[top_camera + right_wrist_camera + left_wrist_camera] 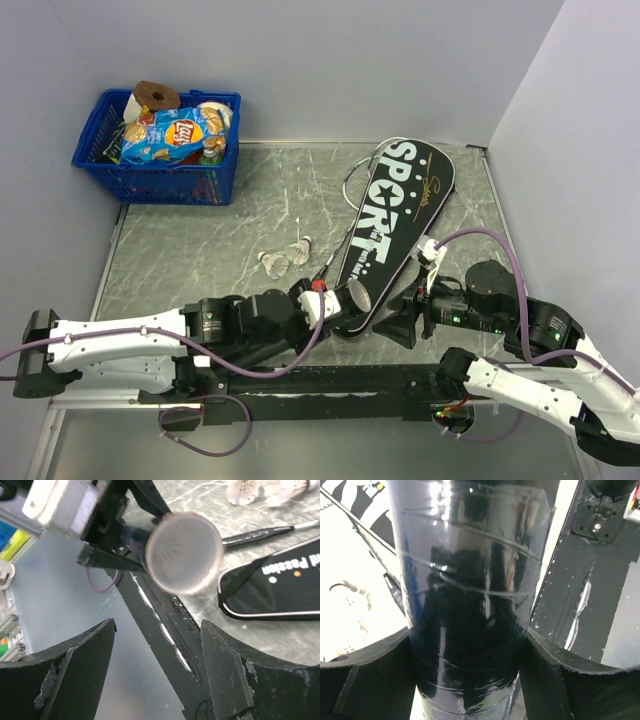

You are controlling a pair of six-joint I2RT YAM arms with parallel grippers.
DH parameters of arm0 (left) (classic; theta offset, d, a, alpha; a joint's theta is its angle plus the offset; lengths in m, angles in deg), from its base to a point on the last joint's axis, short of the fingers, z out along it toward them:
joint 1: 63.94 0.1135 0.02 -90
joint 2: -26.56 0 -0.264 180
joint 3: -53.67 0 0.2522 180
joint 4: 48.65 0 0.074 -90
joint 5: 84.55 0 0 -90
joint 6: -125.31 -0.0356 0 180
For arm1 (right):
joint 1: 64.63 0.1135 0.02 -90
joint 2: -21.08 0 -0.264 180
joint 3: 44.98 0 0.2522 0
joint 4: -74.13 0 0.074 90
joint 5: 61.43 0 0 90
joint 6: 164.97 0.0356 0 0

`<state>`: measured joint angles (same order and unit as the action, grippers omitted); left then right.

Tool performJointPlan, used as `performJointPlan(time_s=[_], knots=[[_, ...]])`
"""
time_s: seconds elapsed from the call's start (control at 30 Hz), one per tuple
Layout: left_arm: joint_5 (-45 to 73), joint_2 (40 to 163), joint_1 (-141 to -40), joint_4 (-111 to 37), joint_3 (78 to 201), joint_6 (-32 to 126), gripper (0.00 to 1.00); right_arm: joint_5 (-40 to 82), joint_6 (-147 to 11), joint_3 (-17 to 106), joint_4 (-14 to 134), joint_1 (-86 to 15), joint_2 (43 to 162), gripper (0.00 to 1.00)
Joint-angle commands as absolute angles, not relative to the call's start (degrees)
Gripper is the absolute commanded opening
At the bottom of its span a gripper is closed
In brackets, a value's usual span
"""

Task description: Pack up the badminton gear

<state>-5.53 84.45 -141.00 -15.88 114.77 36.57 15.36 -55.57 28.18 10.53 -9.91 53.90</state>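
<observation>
tube (470,570) clamped in left gripper (469,641), right gripper (159,630) gaping empty; rackets (357,176) seemingly partly under bag (400,215).

A: How much of the dark tube (470,605) shows at the left wrist?
B: Only its middle. Top and bottom run off the picture.
A: And from the right wrist?
B: Its round end, blurred. The shuttlecocks (245,490) are blurred too, and clipped by the top edge.
A: The rackets (360,172)?
B: From above, their heads slip under the SPORT bag (395,215). How far, I cannot tell.
</observation>
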Motion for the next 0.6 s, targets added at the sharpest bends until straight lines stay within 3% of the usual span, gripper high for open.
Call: performJointPlan(time_s=[0.0, 0.57], knots=[[-9.48, 82.99, -144.27, -17.39, 111.30, 42.70, 0.30, 11.26, -56.16, 27.50, 15.10, -10.05, 54.22, 0.76], [-11.33, 83.16, -148.93, -15.46, 110.59, 43.05, 0.29, 8.00, -56.68, 24.59, 24.33, -10.05, 62.04, 0.70]])
